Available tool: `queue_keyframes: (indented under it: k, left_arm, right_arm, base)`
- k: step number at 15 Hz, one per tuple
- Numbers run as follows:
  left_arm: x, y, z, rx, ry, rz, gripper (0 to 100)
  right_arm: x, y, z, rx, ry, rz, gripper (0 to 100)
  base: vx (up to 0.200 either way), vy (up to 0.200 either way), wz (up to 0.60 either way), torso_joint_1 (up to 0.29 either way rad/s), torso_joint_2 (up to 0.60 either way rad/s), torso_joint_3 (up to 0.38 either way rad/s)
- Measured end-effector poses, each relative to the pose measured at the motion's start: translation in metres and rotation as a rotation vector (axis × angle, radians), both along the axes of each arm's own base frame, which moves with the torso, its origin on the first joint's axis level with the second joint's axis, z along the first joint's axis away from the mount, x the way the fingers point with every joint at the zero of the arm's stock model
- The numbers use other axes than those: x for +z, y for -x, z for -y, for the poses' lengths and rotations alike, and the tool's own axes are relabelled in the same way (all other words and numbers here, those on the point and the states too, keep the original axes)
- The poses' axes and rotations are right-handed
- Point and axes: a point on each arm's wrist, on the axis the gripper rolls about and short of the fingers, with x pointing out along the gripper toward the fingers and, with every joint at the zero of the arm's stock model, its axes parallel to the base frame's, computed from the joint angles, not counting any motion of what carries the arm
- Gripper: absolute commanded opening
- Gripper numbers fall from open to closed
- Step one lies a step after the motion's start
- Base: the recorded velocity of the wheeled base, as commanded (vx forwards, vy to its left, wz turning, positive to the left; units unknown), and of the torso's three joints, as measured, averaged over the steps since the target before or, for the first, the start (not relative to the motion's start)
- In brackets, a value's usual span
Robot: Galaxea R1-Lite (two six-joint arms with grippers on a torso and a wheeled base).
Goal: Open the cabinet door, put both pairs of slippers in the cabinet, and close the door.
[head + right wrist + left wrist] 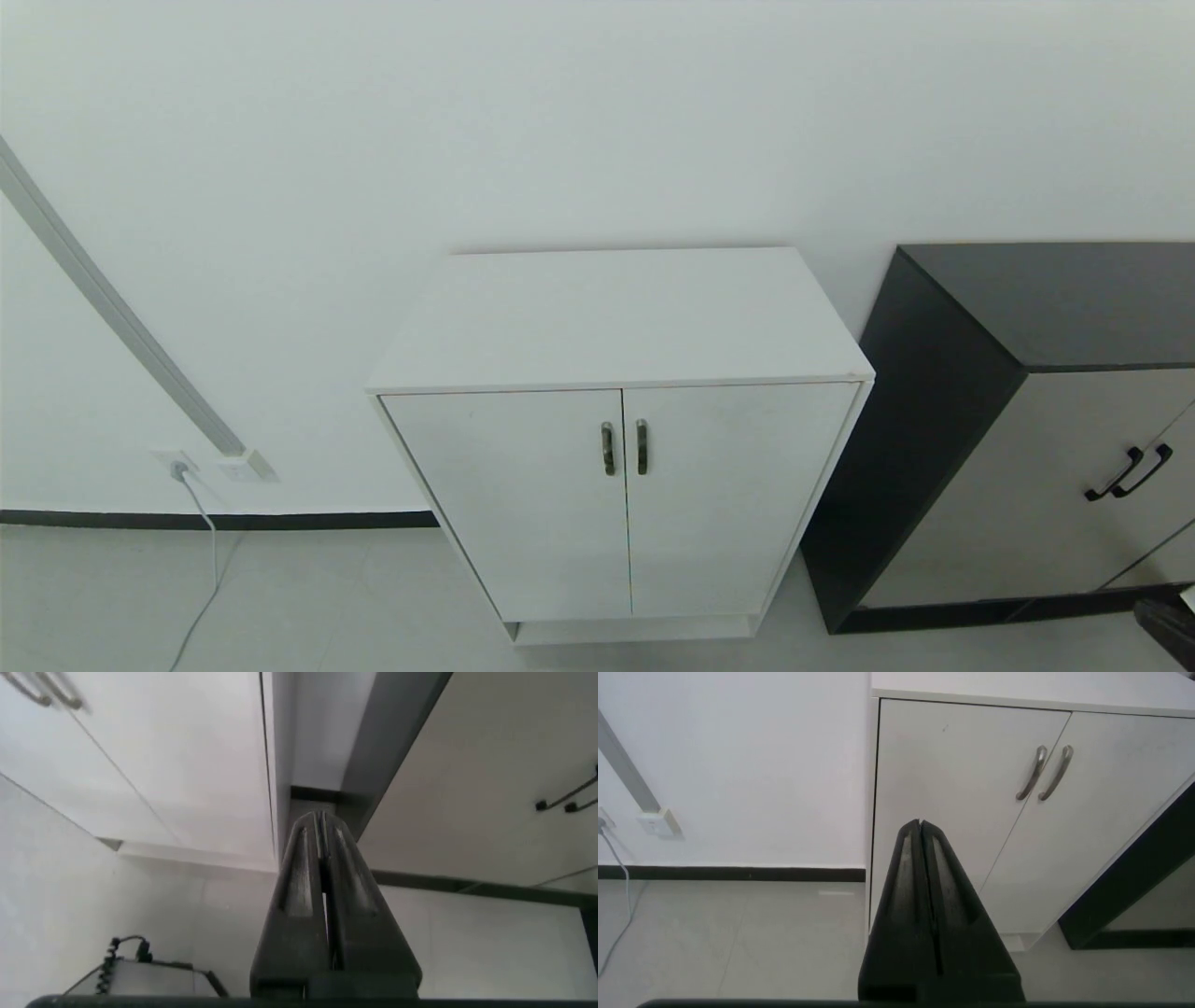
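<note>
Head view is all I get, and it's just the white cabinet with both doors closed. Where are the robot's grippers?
Observer: The left gripper faces the white cabinet, on its left door's side, not touching it.
Operator: Is it open?
Observer: No, its jaws are shut together, with nothing between them.
Operator: And the other one?
Observer: The right gripper faces the gap between the white cabinet and the black cabinet, jaws shut and empty too.

Matt white cabinet, metal handles
</note>
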Motion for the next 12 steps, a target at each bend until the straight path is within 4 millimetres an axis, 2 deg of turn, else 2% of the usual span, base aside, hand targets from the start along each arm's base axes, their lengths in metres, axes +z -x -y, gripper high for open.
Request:
queue_keyframes:
  k: [5, 12]
  left_arm:
    - [0.0, 0.0, 0.0, 0.0, 0.0, 0.0, 0]
    - [0.0, 0.0, 0.0, 0.0, 0.0, 0.0, 0]
  right_arm:
    - [-0.025, 0.04, 0.004, 0.069, -0.007, -0.108, 0]
    - [-0.033, 0.057, 0.005, 0.153, -0.028, -0.073, 0]
  base:
    - [0.0, 0.0, 0.0, 0.0, 0.0, 0.0]
    - [0.0, 0.0, 0.0, 0.0, 0.0, 0.0]
